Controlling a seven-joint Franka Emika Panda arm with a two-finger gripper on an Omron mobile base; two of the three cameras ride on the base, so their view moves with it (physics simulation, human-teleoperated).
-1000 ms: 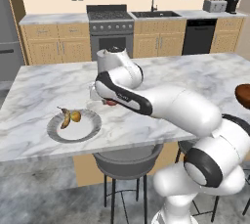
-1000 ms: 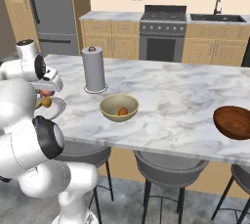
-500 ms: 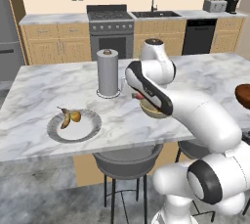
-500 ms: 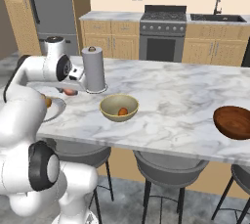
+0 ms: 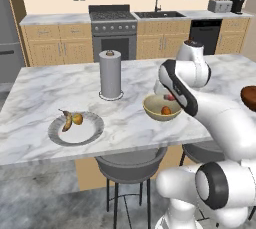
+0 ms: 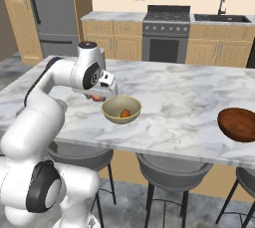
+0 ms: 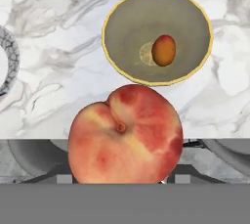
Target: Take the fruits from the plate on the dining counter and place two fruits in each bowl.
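Just short of the tan bowl (image 7: 157, 36), a red peach (image 7: 126, 135) rides in my gripper (image 6: 99, 94), the jaws closed on its flanks; through the hand camera it hangs over bare marble and the counter's edge, not yet over the bowl's mouth. From the right base camera the peach (image 6: 97, 97) peeks out under the hand, just beside the bowl's near rim (image 6: 121, 110).

Inside that bowl lies one small orange fruit (image 7: 163, 50), resting off centre on the bottom. By my reading, this peach will be the second piece there, which would finish the first bowl.

Farther along the dining counter (image 5: 45, 85), the grey plate (image 5: 76, 128) holds two pieces: a dark-tipped banana (image 5: 66, 120) and a small round orange-yellow fruit (image 5: 77, 119) touching it, both toward the plate's far side. Those two remain to be moved.

The dark bowl (image 6: 238, 123) sits well apart at the other end of the counter, and I see nothing in it from the right base camera. So I judge the job a little under halfway: one fruit delivered, one in hand, two waiting.

A paper-towel roll (image 5: 110, 74) stands upright between plate and tan bowl, toward the back. Stools (image 6: 172, 171) line the near side below the counter.
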